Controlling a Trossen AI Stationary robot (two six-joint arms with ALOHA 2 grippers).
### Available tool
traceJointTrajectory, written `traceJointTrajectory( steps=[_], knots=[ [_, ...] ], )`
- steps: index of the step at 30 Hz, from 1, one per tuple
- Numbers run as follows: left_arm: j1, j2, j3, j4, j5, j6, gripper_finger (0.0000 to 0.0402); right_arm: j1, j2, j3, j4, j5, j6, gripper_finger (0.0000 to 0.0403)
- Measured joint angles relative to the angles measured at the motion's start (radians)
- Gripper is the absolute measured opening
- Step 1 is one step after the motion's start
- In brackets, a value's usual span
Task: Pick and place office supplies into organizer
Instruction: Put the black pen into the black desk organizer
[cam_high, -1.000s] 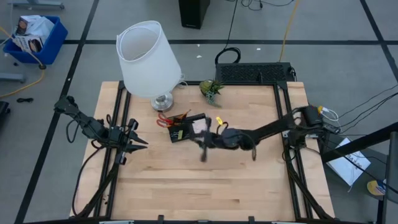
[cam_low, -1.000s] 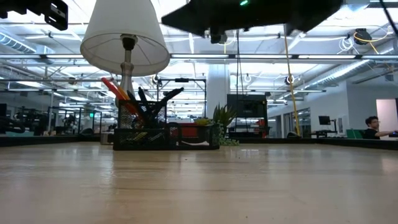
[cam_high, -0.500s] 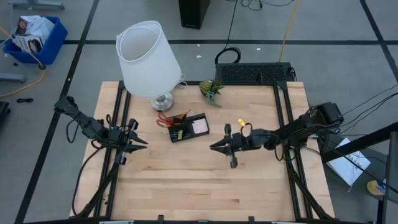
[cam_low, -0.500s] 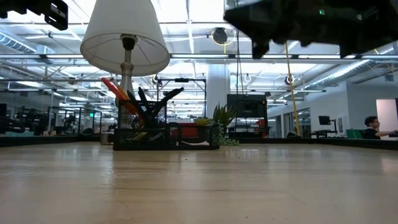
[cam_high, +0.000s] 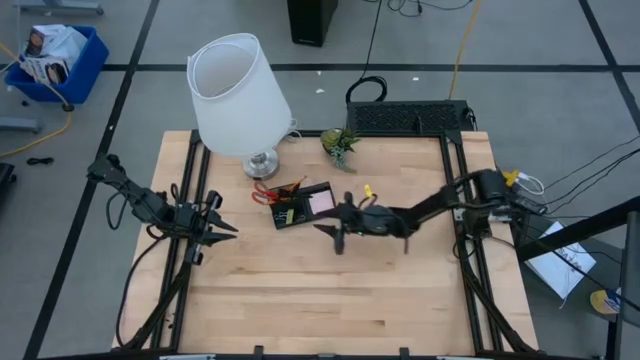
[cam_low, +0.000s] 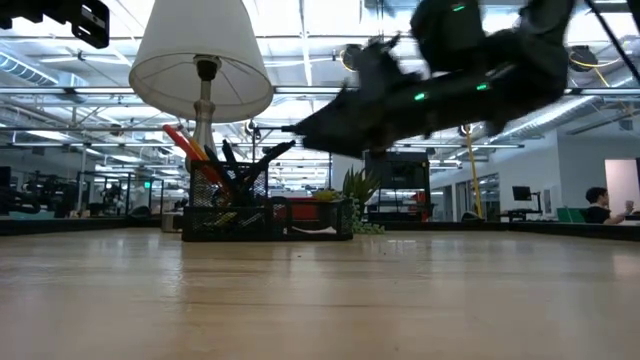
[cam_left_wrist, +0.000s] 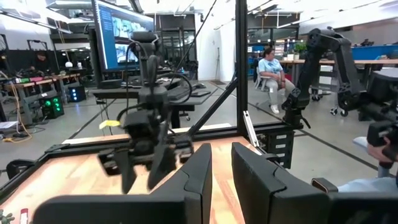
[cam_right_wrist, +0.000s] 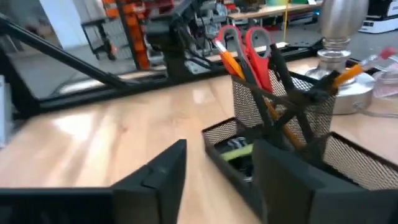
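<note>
While my left gripper (cam_high: 222, 228) waits at the left edge of the table in the high view, fingers nearly together and holding nothing, my right gripper (cam_high: 328, 231) is the working tool. It sits near the centre of that frame, just right of and slightly below the organizer (cam_high: 303, 206), clearly the nearer arm. Its fingers stand apart with nothing between them, as the right wrist view confirms. The organizer lies to the upper left of this gripper in the high view, its long axis running roughly left to right. The scissors (cam_right_wrist: 244, 45), pencils (cam_right_wrist: 239, 73) and pens (cam_right_wrist: 283, 73) stand tilted in its mesh cup, and the pink sticky-note pad (cam_high: 321, 202) rests in its right-hand compartment. I see no loose supply on the table.
</note>
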Motion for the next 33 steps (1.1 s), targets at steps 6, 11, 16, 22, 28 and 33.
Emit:
traceJointTrajectory(
  steps=[6, 11, 16, 22, 28, 33],
  knots=[
    [0.000, 0.000, 0.000, 0.000, 0.000, 0.000, 0.0067, -0.093, 0.088, 0.166, -0.207, 0.066, -0.012, 0.0080],
    [0.000, 0.000, 0.000, 0.000, 0.000, 0.000, 0.0067, -0.129, 0.097, 0.251, -0.312, 0.069, -0.038, 0.0011],
    [0.000, 0.000, 0.000, 0.000, 0.000, 0.000, 0.0067, -0.132, 0.096, 0.320, -0.343, 0.091, -0.115, 0.0002],
    [0.000, 0.000, 0.000, 0.000, 0.000, 0.000, 0.0067, -0.169, 0.097, 0.357, -0.378, 0.090, -0.205, 0.0001],
    [0.000, 0.000, 0.000, 0.001, 0.000, 0.000, 0.0067, -0.220, 0.096, 0.358, -0.374, -0.017, -0.204, 0.0001],
    [0.000, 0.000, 0.000, 0.000, 0.000, 0.000, 0.0067, -0.200, 0.111, 0.340, -0.365, -0.027, -0.212, 0.0000]
  ],
)
